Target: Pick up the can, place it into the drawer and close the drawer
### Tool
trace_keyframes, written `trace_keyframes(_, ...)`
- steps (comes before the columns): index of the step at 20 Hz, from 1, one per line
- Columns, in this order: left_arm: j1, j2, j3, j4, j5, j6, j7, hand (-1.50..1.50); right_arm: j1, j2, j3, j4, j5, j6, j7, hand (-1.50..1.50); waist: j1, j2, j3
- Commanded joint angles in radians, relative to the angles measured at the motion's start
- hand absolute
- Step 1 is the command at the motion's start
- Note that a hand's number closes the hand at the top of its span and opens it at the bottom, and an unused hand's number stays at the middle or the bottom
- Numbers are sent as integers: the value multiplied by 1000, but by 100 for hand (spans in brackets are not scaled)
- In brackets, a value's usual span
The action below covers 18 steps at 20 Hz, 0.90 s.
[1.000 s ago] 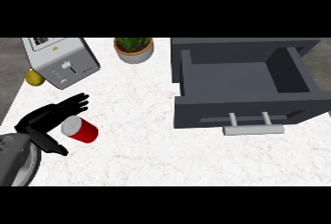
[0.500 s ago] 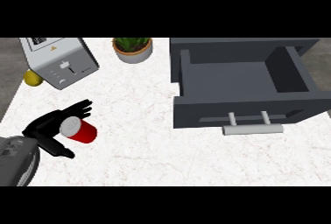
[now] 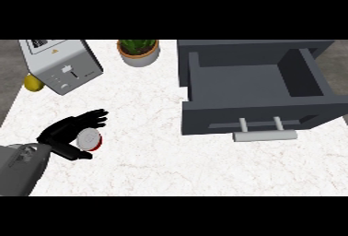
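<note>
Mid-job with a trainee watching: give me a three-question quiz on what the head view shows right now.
1. True or false: the drawer stands open.
2. Which robot hand is at the can? A) left B) right
3. Fill in: the potted plant stands between the toaster and the ____.

Key: 1 true, its inside is bare. 2 A: the left robot hand is open around the can, fingers and thumb either side; it is not clear whether the can has left the counter. 3 drawer.

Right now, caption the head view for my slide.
Left robot hand is open around the red can on the marble counter; grey drawer stands open.
</note>
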Motion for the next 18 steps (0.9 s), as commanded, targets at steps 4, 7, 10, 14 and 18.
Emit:
trace_keyframes(4,-14,-45,-25,31,25,-245,-54,150,10,-10,-28,13,-34,8,21,-150,10,-3,1)
trace_keyframes(7,-40,-58,-21,5,52,-277,-39,150,15,17,-7,-18,-28,0,31,-150,13,-4,1)
trace_keyframes(10,-57,-71,-22,-23,82,-317,-30,150,-12,16,-11,19,-3,2,7,-150,13,-2,2)
trace_keyframes(14,-33,-69,-21,-99,137,-371,-14,150,37,33,-15,-65,-40,-21,64,-150,27,-14,2)
trace_keyframes(18,26,-189,185,-63,280,179,14,150,42,63,-27,-45,-20,-13,22,-150,61,-18,4)
